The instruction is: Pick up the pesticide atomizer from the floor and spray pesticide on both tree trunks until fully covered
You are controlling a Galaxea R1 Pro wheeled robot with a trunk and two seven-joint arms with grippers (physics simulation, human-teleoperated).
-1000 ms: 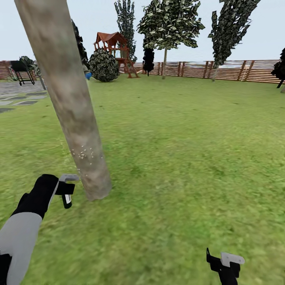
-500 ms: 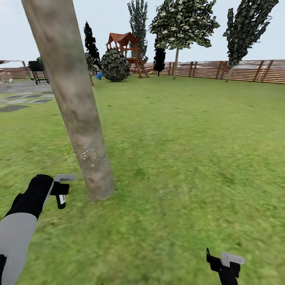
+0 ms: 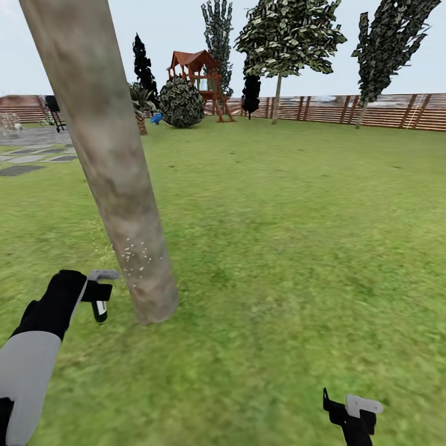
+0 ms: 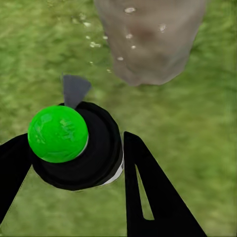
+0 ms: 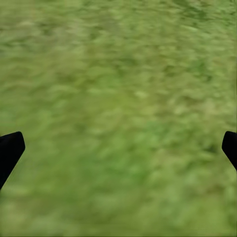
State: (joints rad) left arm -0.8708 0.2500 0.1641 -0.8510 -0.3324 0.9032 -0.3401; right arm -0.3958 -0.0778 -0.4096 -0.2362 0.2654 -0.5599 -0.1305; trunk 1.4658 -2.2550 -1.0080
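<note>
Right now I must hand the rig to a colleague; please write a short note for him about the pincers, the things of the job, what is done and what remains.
Left pincer: shut on the pesticide atomizer, held low beside the near tree trunk, not touching it.
Right pincer: open, holding nothing, over bare lawn.
Done: the atomizer is picked up; whitish pesticide specks sit in one small patch low on the near trunk.
Left: most of this trunk shows no specks, so keep spraying it. The second tree stands far off by the fence, and spray on it cannot be judged from here.
</note>
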